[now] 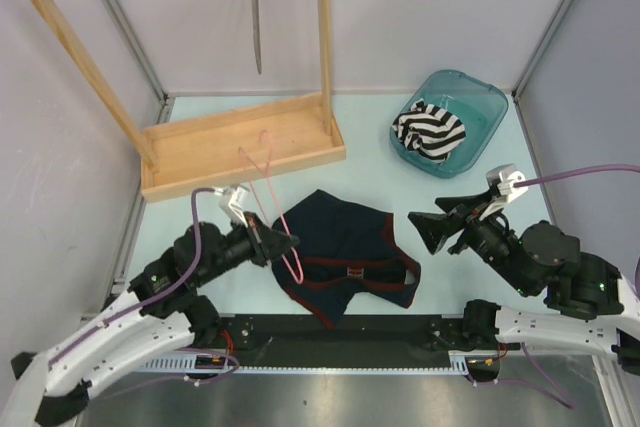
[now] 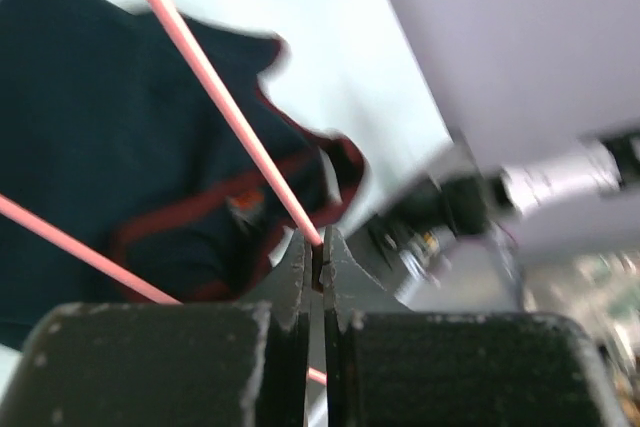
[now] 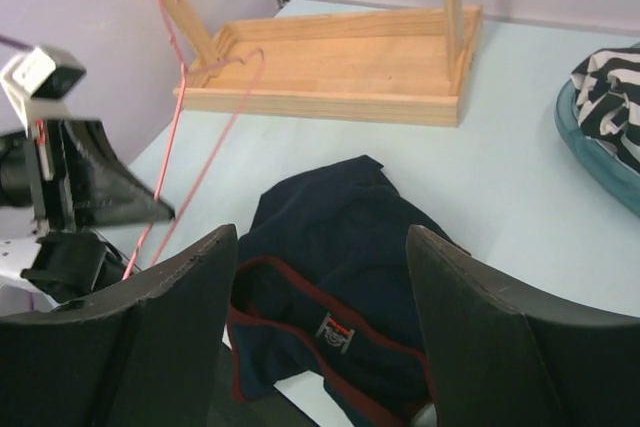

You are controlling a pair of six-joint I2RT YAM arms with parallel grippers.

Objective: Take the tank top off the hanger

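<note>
1. The left gripper [image 1: 288, 243] is pressed shut on the pink hanger [image 1: 262, 182], whose wire runs from 11 to 5 o'clock in the top view.
2. The tank top [image 1: 345, 247] is spread on the table [image 1: 380, 162], at 3 o'clock from that gripper. Whether the wire is threaded through a strap cannot be told.
3. The right gripper [image 1: 420, 230] is held spread and empty at the garment's 3 o'clock.

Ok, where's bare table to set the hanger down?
Bare table lies between the wooden rack and the teal bin, behind the tank top. The near half is crowded: tank top, hanger in the left pincer, open right pincer.
</note>
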